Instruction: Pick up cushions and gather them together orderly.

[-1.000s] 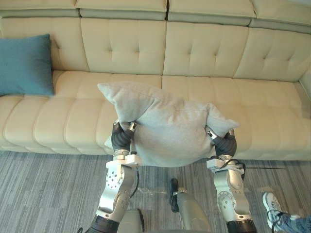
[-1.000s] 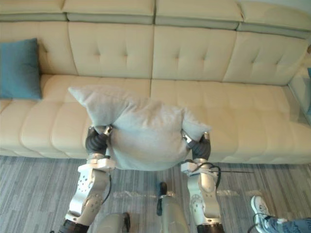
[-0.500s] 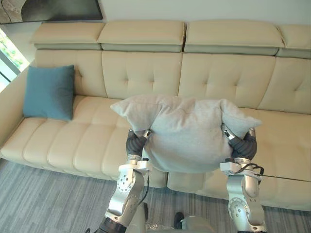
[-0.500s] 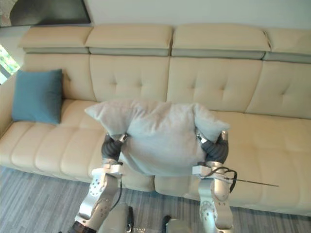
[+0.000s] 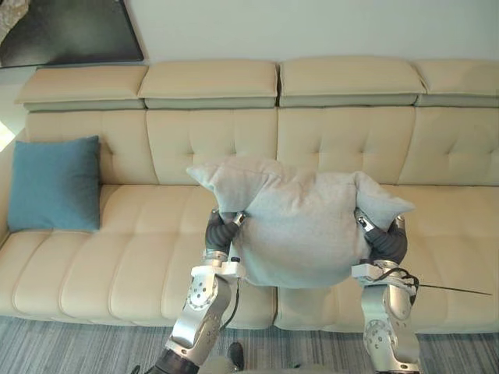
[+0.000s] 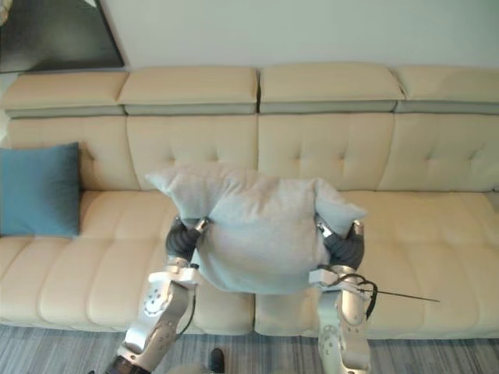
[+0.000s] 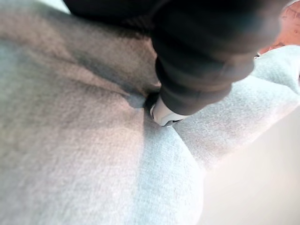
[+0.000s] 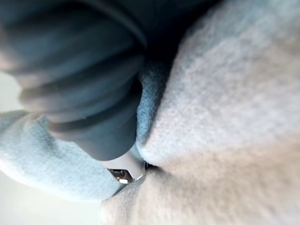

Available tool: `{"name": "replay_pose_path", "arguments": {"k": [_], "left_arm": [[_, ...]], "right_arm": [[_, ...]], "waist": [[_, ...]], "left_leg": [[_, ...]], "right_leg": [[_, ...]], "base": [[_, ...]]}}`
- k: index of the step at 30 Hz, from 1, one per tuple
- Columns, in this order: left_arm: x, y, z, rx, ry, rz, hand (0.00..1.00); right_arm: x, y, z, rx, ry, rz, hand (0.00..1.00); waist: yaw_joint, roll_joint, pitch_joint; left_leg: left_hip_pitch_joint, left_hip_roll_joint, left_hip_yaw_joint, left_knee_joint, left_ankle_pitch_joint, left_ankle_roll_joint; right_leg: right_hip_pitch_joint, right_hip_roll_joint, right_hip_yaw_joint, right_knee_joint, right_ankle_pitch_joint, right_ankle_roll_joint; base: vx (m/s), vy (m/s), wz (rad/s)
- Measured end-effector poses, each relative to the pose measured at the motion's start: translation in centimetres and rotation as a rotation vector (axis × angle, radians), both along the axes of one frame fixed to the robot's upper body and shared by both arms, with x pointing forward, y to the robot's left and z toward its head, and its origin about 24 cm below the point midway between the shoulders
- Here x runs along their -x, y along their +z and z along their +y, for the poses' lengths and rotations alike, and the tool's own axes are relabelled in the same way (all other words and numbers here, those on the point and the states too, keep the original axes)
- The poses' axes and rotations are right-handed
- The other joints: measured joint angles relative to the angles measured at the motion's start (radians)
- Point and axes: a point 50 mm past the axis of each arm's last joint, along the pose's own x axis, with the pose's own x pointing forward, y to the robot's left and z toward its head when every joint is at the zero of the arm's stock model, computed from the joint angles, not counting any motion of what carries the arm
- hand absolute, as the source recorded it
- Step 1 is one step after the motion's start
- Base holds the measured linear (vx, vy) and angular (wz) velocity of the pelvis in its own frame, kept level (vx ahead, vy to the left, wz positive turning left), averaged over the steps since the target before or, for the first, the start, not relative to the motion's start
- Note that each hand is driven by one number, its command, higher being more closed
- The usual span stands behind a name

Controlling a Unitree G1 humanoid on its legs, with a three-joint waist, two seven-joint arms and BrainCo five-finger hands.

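1. Eye views: grey cushion [image 5: 300,226] is squeezed between left hand [image 5: 221,231] and right hand [image 5: 383,240], raised before the middle of the cream sofa [image 5: 140,257]. Blue cushion [image 5: 53,185] stands against the backrest at the sofa's left end, well apart.
2. Left wrist view: left hand is pressed into the grey cushion's side. It grasps the cushion.
3. Right wrist view: right hand is sunk into the opposite side. It likewise grasps.

**Two cushions, one sofa, two hands**

There are two cushions: one grey cushion [image 5: 300,226] at the near middle and one blue cushion [image 5: 53,185] at the left. There is one sofa [image 5: 343,144], with four headrests [image 5: 210,78] along its far edge. Two hands show, the left hand [image 5: 221,232] and the right hand [image 5: 386,243], one at each side of the grey cushion. One dark panel [image 5: 70,31] hangs at the far left.
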Motion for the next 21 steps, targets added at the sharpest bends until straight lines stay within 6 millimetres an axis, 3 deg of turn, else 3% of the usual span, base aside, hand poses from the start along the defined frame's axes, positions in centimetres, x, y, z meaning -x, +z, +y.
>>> {"name": "replay_pose_path", "arguments": {"k": [5, 7, 8, 9, 11, 12, 14, 17, 21], "left_arm": [[-0.7, 0.6, 0.6, -0.006, 0.028, -0.023, 1.0], [-1.2, 1.1, 0.8, -0.033, 0.029, -0.048, 1.0], [-2.9, 2.6, 1.1, -0.064, 0.048, -0.108, 1.0], [-3.3, 2.9, 1.1, -0.069, 0.053, -0.119, 1.0], [-6.5, 6.2, 1.8, -0.11, 0.105, -0.22, 1.0], [-7.1, 7.0, 2.0, -0.119, 0.12, -0.241, 1.0], [-9.1, 10.0, 3.1, -0.145, 0.19, -0.319, 1.0], [-10.7, 12.7, 3.9, -0.166, 0.248, -0.378, 1.0], [-13.1, 18.8, 4.9, -0.212, 0.306, -0.502, 1.0]], "right_arm": [[-3.2, 0.8, 0.2, 0.059, 0.029, -0.013, 1.0], [-4.2, 1.3, 0.4, 0.07, 0.032, -0.028, 1.0], [-6.4, 3.2, 0.8, 0.112, 0.025, -0.077, 1.0], [-6.8, 3.7, 0.7, 0.128, 0.023, -0.088, 1.0], [-10.4, 8.2, 1.4, 0.179, 0.023, -0.191, 1.0], [-11.1, 9.2, 1.5, 0.197, 0.021, -0.212, 1.0], [-13.2, 13.8, 2.7, 0.264, 0.021, -0.301, 1.0], [-14.3, 18.3, 3.4, 0.323, 0.009, -0.386, 1.0], [-14.3, 26.4, 4.3, 0.36, -0.061, -0.554, 1.0]], "waist": [[-0.003, 0.002, -0.005], [0.001, 0.003, -0.004], [0.005, 0.013, 0.012], [0.006, 0.015, 0.015], [0.012, 0.039, 0.059], [0.014, 0.043, 0.074], [0.019, 0.051, 0.13], [0.022, 0.06, 0.177], [0.022, 0.075, 0.286]], "left_leg": [[0.006, 0.004, -0.013, -0.152, 0.106, 0.002], [-0.008, 0.007, -0.015, -0.152, 0.113, 0.002], [-0.044, 0.016, -0.018, -0.152, 0.128, 0.001], [-0.053, 0.017, -0.019, -0.152, 0.131, -0.001], [-0.135, 0.034, -0.019, -0.152, 0.162, -0.008], [-0.147, 0.038, -0.019, -0.152, 0.168, -0.011], [-0.197, 0.052, -0.019, -0.152, 0.186, -0.022], [-0.234, 0.06, -0.028, -0.151, 0.205, -0.03], [-0.282, 0.064, -0.043, -0.151, 0.246, -0.029]], "right_leg": [[-0.059, 0.007, -0.007, -0.018, 0.015, 0.022], [-0.064, 0.01, -0.01, -0.035, 0.032, 0.021], [-0.082, 0.019, -0.012, -0.057, 0.063, 0.024], [-0.09, 0.02, -0.013, -0.059, 0.068, 0.025], [-0.168, 0.038, -0.012, -0.066, 0.108, 0.026], [-0.18, 0.041, -0.012, -0.067, 0.116, 0.026], [-0.231, 0.054, -0.013, -0.063, 0.133, 0.024], [-0.282, 0.062, -0.019, -0.03, 0.135, 0.022], [-0.361, 0.061, -0.04, 0.051, 0.113, 0.019]], "base": [[-0.07, -0.015, 0.06], [-0.06, -0.002, 0.05], [-0.07, 0.008, 0.03], [-0.14, 0.007, 0.03], [-0.18, -0.007, -0.05], [-0.18, -0.02, -0.1], [-0.14, -0.029, -0.06], [-0.08, -0.049, 0.04], [-0.02, -0.056, 0.1]]}}
